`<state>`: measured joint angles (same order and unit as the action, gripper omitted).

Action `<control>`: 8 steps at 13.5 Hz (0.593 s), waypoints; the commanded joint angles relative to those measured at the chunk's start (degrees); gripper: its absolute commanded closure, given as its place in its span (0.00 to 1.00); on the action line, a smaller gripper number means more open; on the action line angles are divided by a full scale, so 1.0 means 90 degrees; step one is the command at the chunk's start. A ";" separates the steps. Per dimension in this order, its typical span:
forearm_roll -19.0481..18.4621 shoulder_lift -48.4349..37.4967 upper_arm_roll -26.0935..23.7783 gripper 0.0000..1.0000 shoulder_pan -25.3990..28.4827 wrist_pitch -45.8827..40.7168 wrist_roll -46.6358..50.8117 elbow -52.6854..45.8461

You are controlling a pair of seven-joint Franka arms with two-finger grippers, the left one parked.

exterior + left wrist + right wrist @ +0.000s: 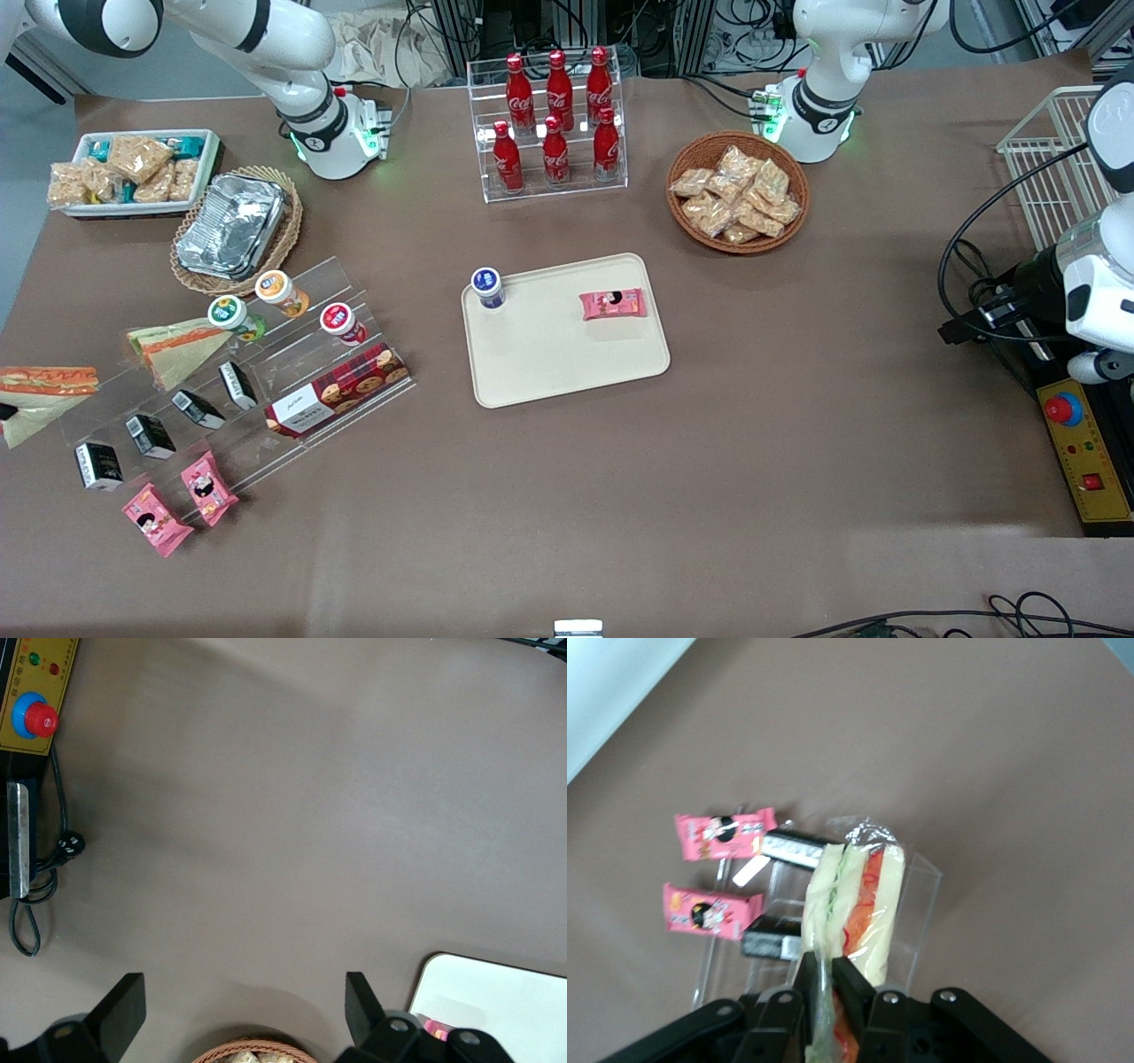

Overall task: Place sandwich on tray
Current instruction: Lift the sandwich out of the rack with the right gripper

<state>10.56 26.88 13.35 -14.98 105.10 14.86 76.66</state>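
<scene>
Brown-covered table [797, 425]; pale blue floor [22, 159]; tangled black cables [691, 35].

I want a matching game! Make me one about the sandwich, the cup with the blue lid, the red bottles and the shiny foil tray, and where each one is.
Things:
1. sandwich
2. blue-lidded cup
3. red bottles
4. foil tray

Places:
A. on the beige tray
B. in a wicker basket
C. pinched between the fingers of the gripper, held above the clear shelf
D. standing in a clear rack

Pairs: 1-C, 2-A, 3-D, 4-B
</scene>
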 commanded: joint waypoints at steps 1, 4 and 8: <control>0.0135 -0.0105 0.0001 1.00 0.0325 -0.0553 0.0514 -0.0383; 0.0106 -0.0436 0.0001 1.00 0.1027 -0.1002 0.1636 -0.0383; 0.0086 -0.0759 0.0001 1.00 0.2257 -0.1550 0.3665 -0.0383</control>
<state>10.66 21.70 12.84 0.79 93.83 39.74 73.23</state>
